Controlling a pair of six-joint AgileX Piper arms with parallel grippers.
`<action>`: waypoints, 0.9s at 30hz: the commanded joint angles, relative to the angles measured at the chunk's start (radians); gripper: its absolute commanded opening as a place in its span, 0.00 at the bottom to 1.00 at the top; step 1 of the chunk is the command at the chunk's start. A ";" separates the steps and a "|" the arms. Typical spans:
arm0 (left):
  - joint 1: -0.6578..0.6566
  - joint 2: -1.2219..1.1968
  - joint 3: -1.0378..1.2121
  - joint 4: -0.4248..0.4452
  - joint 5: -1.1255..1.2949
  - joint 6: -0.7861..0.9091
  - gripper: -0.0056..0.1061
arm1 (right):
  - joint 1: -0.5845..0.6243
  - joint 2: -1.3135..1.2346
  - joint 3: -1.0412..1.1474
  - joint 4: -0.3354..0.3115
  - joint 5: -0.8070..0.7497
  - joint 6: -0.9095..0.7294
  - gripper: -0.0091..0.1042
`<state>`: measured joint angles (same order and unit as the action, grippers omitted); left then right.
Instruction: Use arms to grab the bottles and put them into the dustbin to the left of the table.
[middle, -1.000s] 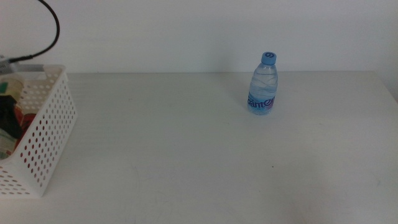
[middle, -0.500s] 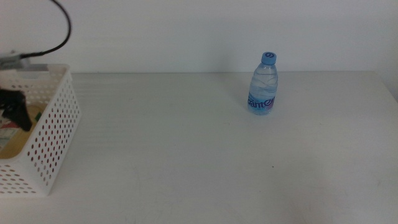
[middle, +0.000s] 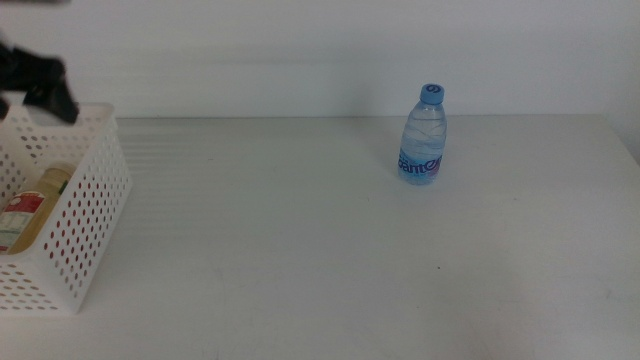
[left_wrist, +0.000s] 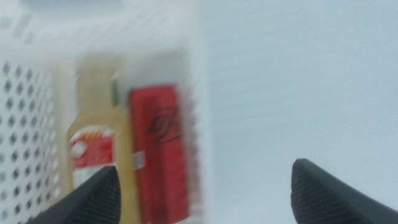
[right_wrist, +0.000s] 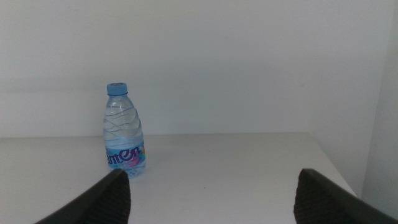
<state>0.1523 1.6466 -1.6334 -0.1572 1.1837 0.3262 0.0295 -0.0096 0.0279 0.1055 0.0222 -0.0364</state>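
Note:
The clear water bottle (middle: 423, 135) with a blue cap stands upright at the back right of the white table (middle: 300, 250). It also shows in the right wrist view (right_wrist: 124, 140). The yellow juice bottle (middle: 25, 210) lies inside the white perforated dustbin (middle: 85, 210) at the left. The left wrist view shows the juice bottle (left_wrist: 93, 143) beside the red soda can (left_wrist: 158, 162) in the dustbin (left_wrist: 25, 124). My left gripper (middle: 30, 85) hovers above the dustbin, blurred, open and empty (left_wrist: 205, 199). My right gripper (right_wrist: 211, 199) is open and empty, some way from the water bottle and out of the middle view.
A plain white wall runs behind the table. The table's right edge (middle: 625, 140) lies to the right of the water bottle.
My left gripper has risen out of the dustbin to above its rim. The juice bottle now lies uncovered inside. The dustbin has shifted slightly to the right. The water bottle has not moved.

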 joint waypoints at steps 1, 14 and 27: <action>-0.047 -0.113 0.014 -0.048 -0.067 -0.004 0.86 | -0.009 -0.027 -0.007 -0.004 -0.077 -0.013 0.85; -0.371 -0.610 0.501 -0.131 -0.454 0.123 0.86 | -0.009 -0.027 -0.007 -0.004 -0.077 -0.013 0.85; -0.472 -1.067 0.950 -0.237 -0.639 0.120 0.86 | -0.009 -0.027 -0.007 -0.004 -0.077 -0.013 0.85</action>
<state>-0.3143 0.6169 -0.6825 -0.3554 0.6224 0.4542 0.0295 -0.0096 0.0287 0.1055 0.0222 -0.0364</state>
